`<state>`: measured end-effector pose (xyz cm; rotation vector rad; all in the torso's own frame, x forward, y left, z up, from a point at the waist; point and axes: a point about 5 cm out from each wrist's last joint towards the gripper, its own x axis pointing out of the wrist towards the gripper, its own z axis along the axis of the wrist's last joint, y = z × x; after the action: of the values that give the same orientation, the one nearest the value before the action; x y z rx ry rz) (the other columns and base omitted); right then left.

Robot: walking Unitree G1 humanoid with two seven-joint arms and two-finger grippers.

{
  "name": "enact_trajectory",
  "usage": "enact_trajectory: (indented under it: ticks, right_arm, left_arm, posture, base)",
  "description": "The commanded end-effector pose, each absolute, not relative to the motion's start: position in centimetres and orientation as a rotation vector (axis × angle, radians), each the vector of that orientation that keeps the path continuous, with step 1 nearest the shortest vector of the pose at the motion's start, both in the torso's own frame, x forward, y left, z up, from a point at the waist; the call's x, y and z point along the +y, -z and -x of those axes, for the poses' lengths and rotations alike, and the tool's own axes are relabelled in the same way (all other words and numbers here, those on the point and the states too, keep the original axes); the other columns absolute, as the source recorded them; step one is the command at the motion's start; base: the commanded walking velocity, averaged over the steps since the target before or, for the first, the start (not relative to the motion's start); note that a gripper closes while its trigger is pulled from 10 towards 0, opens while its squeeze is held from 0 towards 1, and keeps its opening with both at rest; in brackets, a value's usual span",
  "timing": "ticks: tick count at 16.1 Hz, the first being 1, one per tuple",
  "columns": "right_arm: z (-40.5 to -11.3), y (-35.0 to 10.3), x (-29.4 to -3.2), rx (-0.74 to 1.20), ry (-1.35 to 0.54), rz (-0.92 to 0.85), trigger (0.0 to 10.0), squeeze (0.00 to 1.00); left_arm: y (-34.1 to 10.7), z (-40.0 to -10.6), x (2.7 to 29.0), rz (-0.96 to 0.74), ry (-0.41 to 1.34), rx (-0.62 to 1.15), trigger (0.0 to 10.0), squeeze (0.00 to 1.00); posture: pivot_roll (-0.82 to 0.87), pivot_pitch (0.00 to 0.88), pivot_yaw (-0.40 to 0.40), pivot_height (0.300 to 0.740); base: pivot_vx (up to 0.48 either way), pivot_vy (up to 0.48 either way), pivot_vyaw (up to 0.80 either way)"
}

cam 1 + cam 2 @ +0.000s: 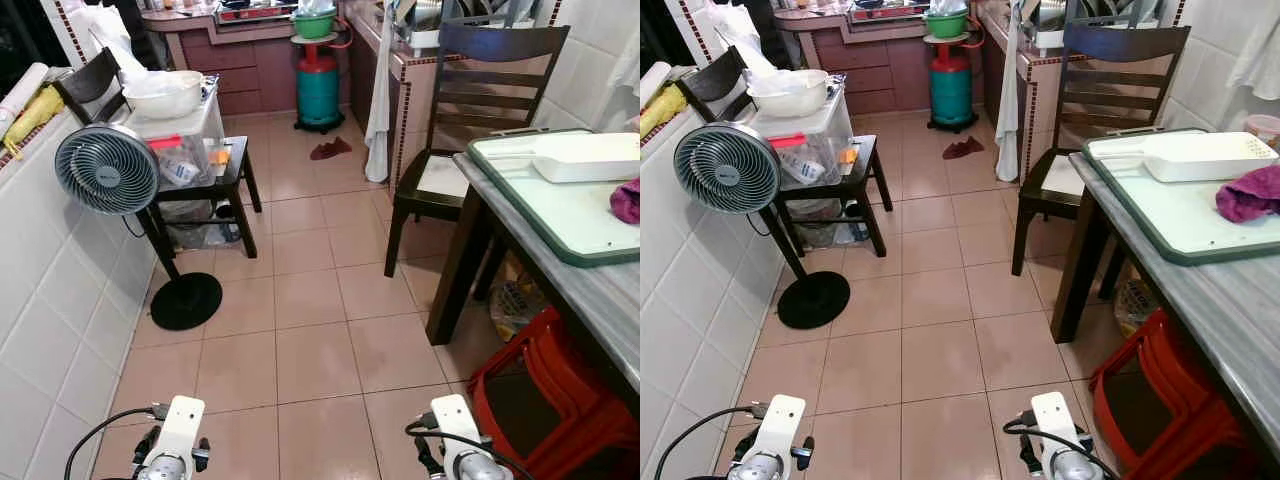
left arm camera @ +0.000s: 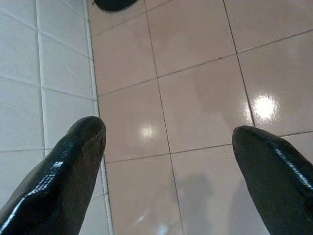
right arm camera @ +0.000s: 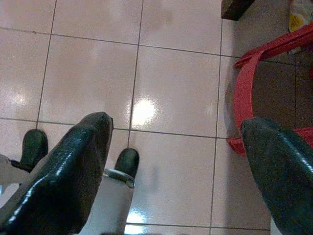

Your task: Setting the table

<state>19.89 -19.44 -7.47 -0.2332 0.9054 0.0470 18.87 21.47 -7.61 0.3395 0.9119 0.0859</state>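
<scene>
The grey marble table (image 1: 1230,300) runs along the right side. On it lies a green-rimmed white tray (image 1: 560,215) carrying a white rectangular dish (image 1: 585,157) and a crumpled purple cloth (image 1: 1252,192). Both arms hang low, well short of the table. My left gripper (image 2: 168,134) is open over pink floor tiles beside the white tiled wall. My right gripper (image 3: 178,127) is open too, above the floor close to the red stool (image 3: 249,93). Neither holds anything.
A dark wooden chair (image 1: 480,90) stands at the table's far end. Red plastic stools (image 1: 560,390) are tucked under the table. On the left stand a pedestal fan (image 1: 107,168), and a black chair with a plastic box (image 1: 180,140) and a bowl (image 1: 163,93). A green gas cylinder (image 1: 319,90) is at the back.
</scene>
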Motion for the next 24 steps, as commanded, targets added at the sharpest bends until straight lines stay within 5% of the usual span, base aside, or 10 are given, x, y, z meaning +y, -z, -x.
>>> enact_trajectory:
  ticks: [1,3,7,13,20,24]
  right_arm:
    - [-20.2,7.3,-19.8,0.908,0.002,0.159,10.0,0.00]
    - [-20.8,7.1,-19.1,0.898,0.075,-0.030,10.0,0.00]
    - [-21.8,6.7,-16.9,0.866,-0.001,-0.091,10.0,0.00]
    - [-21.6,6.9,-17.3,0.885,-0.012,-0.038,10.0,0.00]
    - [-19.9,7.8,-17.0,0.934,-0.070,0.024,10.0,0.00]
    - [-19.7,7.9,-17.6,0.946,-0.076,0.059,10.0,0.00]
  left_arm:
    - [7.6,-18.9,21.9,-0.316,-0.122,0.927,10.0,0.00]
    - [7.8,-18.5,22.2,-0.134,-0.217,0.953,10.0,0.00]
    - [7.4,-19.9,20.4,-0.021,-0.122,0.928,10.0,0.00]
    - [7.6,-20.5,17.1,-0.114,0.041,0.944,10.0,0.00]
    - [8.4,-17.8,20.8,-0.210,-0.041,1.018,10.0,0.00]
    - [8.6,-17.7,20.5,-0.212,-0.034,1.025,10.0,0.00]
  posture:
    - [-0.10,0.000,0.071,0.740]
    - [-0.11,0.000,0.079,0.740]
    - [-0.10,0.000,0.079,0.740]
    - [-0.13,0.000,0.075,0.740]
    - [-0.13,0.000,0.076,0.740]
    - [-0.13,0.000,0.066,0.740]
  base:
    - [0.000,0.000,0.00]
    - [0.000,0.000,0.00]
    - [0.000,0.000,0.00]
    - [0.000,0.000,0.00]
    - [0.000,0.261,0.00]
    - [0.000,0.450,0.00]
